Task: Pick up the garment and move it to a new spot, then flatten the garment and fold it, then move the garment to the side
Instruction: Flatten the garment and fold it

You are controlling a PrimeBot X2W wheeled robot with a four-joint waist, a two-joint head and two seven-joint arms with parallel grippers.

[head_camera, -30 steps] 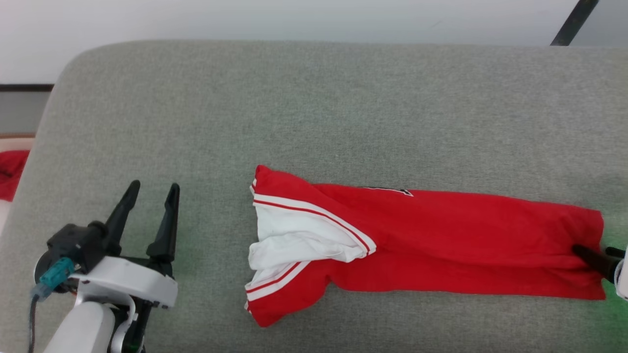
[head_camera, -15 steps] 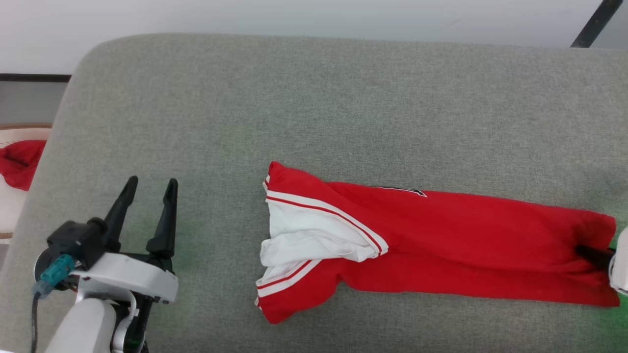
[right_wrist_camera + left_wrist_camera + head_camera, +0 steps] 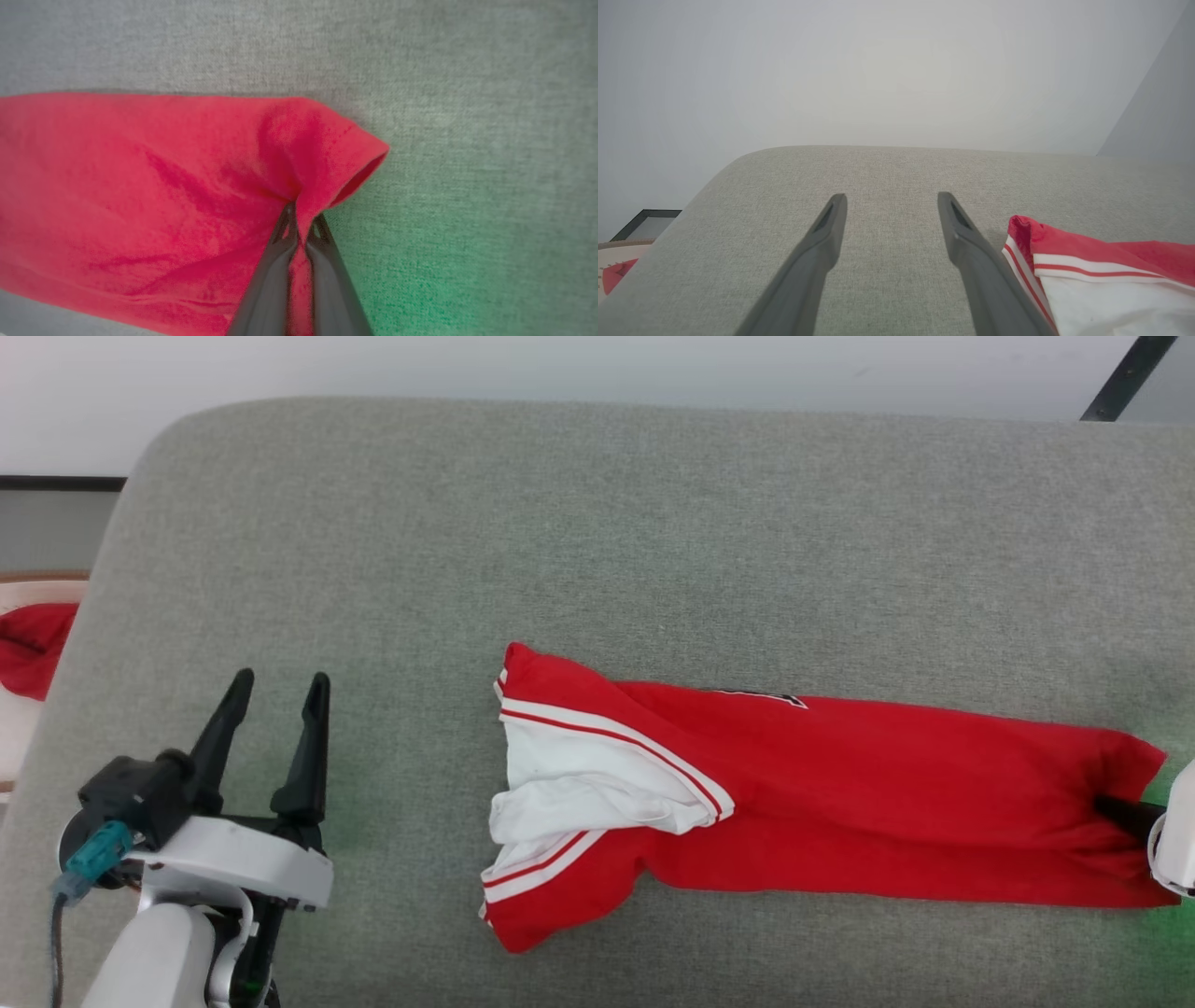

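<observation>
The garment (image 3: 840, 803), a red jersey with a white sleeve and striped bands, lies folded lengthwise in a long strip across the grey cushion (image 3: 597, 541). Its white sleeve end points left, the hem end right. My right gripper (image 3: 1116, 807) is shut on the red hem at the strip's right end. The right wrist view shows the garment's (image 3: 140, 196) cloth pinched and bunched between the right gripper's (image 3: 299, 219) closed tips. My left gripper (image 3: 275, 686) stands open over bare cushion, well left of the sleeve. In the left wrist view the left gripper (image 3: 892, 200) holds nothing, and the garment (image 3: 1101, 275) lies at lower right.
A small plain red cloth (image 3: 33, 644) lies on a pale surface beyond the cushion's left edge. A dark bar (image 3: 1116, 378) crosses the top right corner. A pale wall stands behind the cushion's rounded far edge.
My right gripper has closed on the hem, which now bunches at its tips. The head camera has shifted a little. The left gripper has stayed open and in place.
</observation>
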